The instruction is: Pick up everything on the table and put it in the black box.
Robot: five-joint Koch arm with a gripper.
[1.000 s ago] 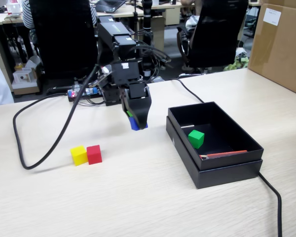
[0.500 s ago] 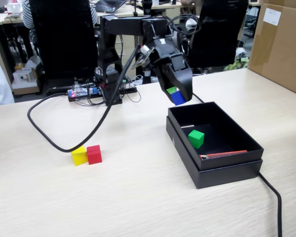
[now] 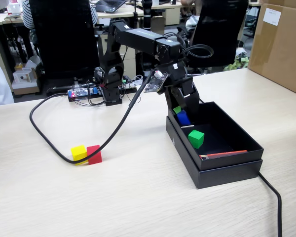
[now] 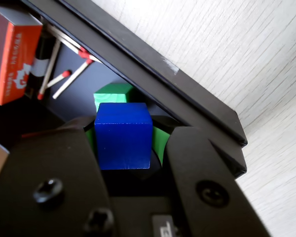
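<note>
My gripper (image 3: 183, 118) pinches the blue cube (image 4: 123, 135) between its green-padded jaws, low over the left end of the black box (image 3: 227, 170) at the centre right of the fixed view. In the wrist view the green cube (image 4: 113, 94) lies on the box floor just above the blue one, with matchsticks (image 4: 64, 79) and an orange matchbox (image 4: 12, 54) at the upper left. The yellow cube (image 3: 79, 152) and red cube (image 3: 94, 154) sit touching on the worktop (image 3: 138, 197) at the lower left, a black cable (image 3: 64, 148) curving past them.

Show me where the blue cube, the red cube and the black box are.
blue cube (image 4: 123, 136), wrist view, its front face between the jaws.
red cube (image 3: 94, 155), fixed view, its front face.
black box (image 3: 227, 174), fixed view, its near outer wall.
</note>
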